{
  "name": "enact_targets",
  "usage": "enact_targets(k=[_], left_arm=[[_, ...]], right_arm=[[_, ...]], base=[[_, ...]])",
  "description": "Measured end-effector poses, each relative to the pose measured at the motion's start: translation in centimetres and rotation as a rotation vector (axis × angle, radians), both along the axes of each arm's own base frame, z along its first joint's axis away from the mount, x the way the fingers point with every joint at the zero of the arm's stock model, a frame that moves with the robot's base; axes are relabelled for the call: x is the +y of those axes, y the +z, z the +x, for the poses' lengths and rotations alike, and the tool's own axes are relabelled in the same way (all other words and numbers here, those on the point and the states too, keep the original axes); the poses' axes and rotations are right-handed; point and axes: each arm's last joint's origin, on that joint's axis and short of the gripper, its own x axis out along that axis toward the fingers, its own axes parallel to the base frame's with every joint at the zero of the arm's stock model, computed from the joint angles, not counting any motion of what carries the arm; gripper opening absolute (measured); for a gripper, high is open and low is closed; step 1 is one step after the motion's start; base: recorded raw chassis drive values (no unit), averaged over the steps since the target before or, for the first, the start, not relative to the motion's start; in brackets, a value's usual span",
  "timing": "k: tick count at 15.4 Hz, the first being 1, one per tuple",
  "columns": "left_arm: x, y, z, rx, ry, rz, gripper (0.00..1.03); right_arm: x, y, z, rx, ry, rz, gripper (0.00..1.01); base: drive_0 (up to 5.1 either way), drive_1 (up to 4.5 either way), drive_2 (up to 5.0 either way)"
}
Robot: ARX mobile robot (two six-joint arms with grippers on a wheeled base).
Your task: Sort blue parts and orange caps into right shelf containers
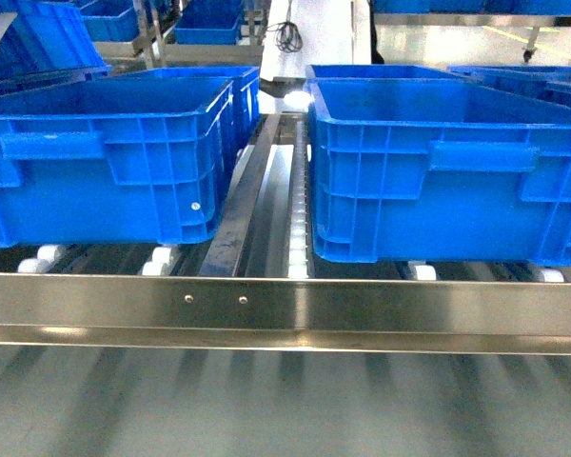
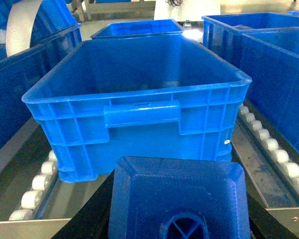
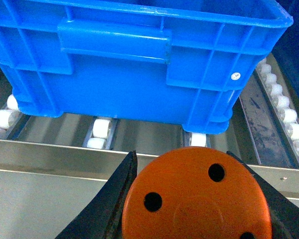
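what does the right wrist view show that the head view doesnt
Only the right wrist view shows the orange cap, seen from above with holes in its top, gripped between the right gripper's dark fingers. Only the head view shows two crates side by side, the left crate and the right crate, with more behind. Both show a blue crate on white rollers behind the steel front rail.

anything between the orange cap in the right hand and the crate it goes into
Only the crate's near wall and the steel front rail. The orange cap, held in the right hand, sits below the rim, so it likely has to rise over the wall. Nothing else blocks the way.
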Motion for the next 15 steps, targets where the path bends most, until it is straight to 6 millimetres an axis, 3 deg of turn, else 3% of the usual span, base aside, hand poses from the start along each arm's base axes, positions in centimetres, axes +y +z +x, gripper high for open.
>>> enact_targets(k=[15], left_arm=[[0.05,0.00,0.00,0.000,0.002,0.000,0.44]], right_arm=[[0.00,0.00,0.00,0.000,0.001,0.000,0.43]], base=[[0.0,0.00,0.0]])
